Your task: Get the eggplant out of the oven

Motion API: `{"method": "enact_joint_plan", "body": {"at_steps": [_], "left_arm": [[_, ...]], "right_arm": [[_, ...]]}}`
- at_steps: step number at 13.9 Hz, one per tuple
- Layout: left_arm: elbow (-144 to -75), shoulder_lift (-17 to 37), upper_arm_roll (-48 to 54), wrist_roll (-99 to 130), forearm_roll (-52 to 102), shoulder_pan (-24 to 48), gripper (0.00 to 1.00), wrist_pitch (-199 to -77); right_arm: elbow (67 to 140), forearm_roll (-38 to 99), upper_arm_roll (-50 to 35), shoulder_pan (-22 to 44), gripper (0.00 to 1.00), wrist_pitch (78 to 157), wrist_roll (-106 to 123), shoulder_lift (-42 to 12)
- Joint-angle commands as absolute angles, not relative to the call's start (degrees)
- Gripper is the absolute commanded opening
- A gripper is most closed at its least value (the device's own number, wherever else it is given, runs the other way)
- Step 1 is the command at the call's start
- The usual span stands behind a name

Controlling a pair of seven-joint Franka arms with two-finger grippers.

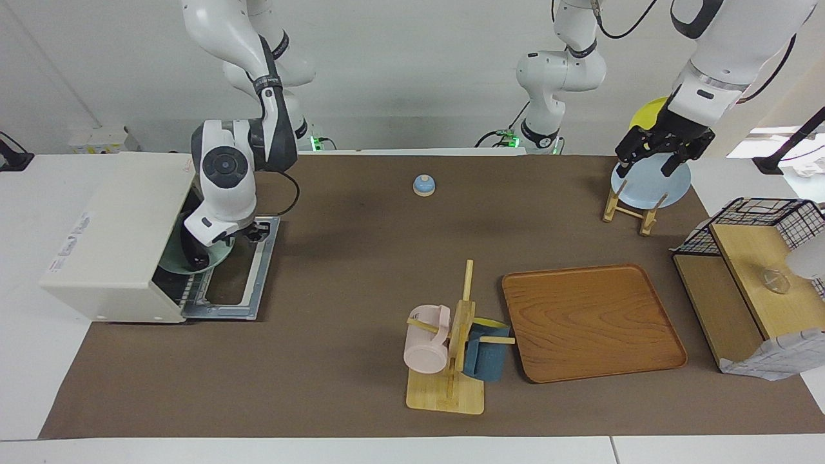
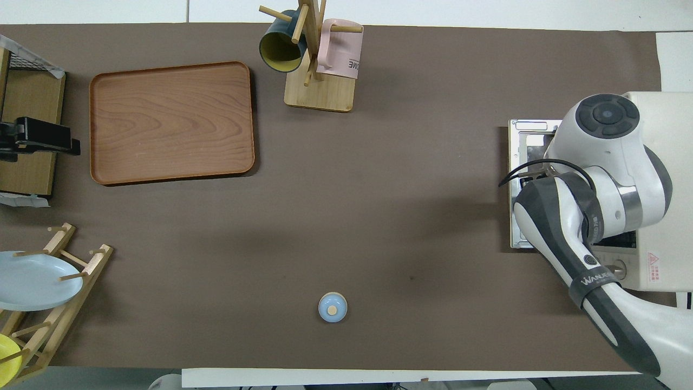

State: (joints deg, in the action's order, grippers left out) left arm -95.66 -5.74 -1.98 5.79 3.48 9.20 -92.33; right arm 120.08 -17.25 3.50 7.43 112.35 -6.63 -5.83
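Observation:
The cream-white oven [image 1: 116, 238] stands at the right arm's end of the table, its door [image 1: 248, 277] folded down flat. A pale green plate [image 1: 174, 263] rests at the oven's mouth. A dark glossy shape [image 1: 198, 258] on it, likely the eggplant [image 1: 193, 252], lies right under my right gripper, which reaches down into the mouth. I cannot tell whether it holds anything. In the overhead view the right arm covers the oven [image 2: 663, 141] mouth and hides plate and eggplant. My left gripper [image 1: 651, 158] waits, open, high over the wooden shelf.
A plate rack [image 1: 635, 209] holds a light blue plate [image 1: 660, 183] and a yellow one [image 1: 648, 113]. A wooden tray [image 1: 590, 322], a mug tree [image 1: 451, 380] with a pink and a blue mug, a small blue bell [image 1: 423, 185], and a wooden shelf [image 1: 741, 283] with a wire basket stand on the brown mat.

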Motion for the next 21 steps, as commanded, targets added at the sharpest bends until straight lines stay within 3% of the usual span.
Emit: {"method": "enact_joint_plan", "body": {"at_steps": [1,5,9,12,15,17,19,20,21], "left_arm": [[-96.3,-6.9,-2.0,6.2,4.1,8.5,1.00,-88.5],[-96.3,-8.2,-2.0,6.3,4.1,6.7,1.00,-86.2],[-97.8,-8.8,-1.9,6.5,0.9,5.3,1.00,-87.7],[-104.3,-11.7,-1.9,7.6,0.5,5.2,1.00,-93.3],[-109.8,-11.7,-1.8,13.3,0.5,5.3,1.00,-101.8],[-112.7,-10.1,-1.6,13.6,0.6,5.4,1.00,-107.6],[-114.6,-7.3,-1.5,13.6,0.6,6.0,1.00,-112.0],[-115.2,-5.7,-1.5,13.6,0.6,6.4,1.00,-113.7],[-115.8,-4.6,-1.4,13.6,0.6,7.5,1.00,-115.1]], "right_arm": [[121.7,-19.9,2.9,6.8,0.00,112.7,-4.4,-4.1],[117.4,-21.0,2.7,11.6,0.00,108.6,-5.1,-5.3],[102.8,-16.9,2.5,23.8,0.00,98.6,-19.5,-14.6],[82.1,-6.5,2.5,31.6,0.00,91.4,-33.7,-28.5],[61.4,-2.4,0.4,39.0,0.00,90.9,-45.3,-45.0],[55.2,-2.4,-0.3,42.8,0.01,93.8,-54.1,-51.8],[55.7,-2.2,-0.7,44.9,0.06,97.1,-57.6,-52.7],[55.5,-1.8,-1.2,44.7,0.16,96.9,-58.0,-52.7],[55.5,-1.8,-1.5,44.9,0.39,97.4,-58.4,-52.6]]}}
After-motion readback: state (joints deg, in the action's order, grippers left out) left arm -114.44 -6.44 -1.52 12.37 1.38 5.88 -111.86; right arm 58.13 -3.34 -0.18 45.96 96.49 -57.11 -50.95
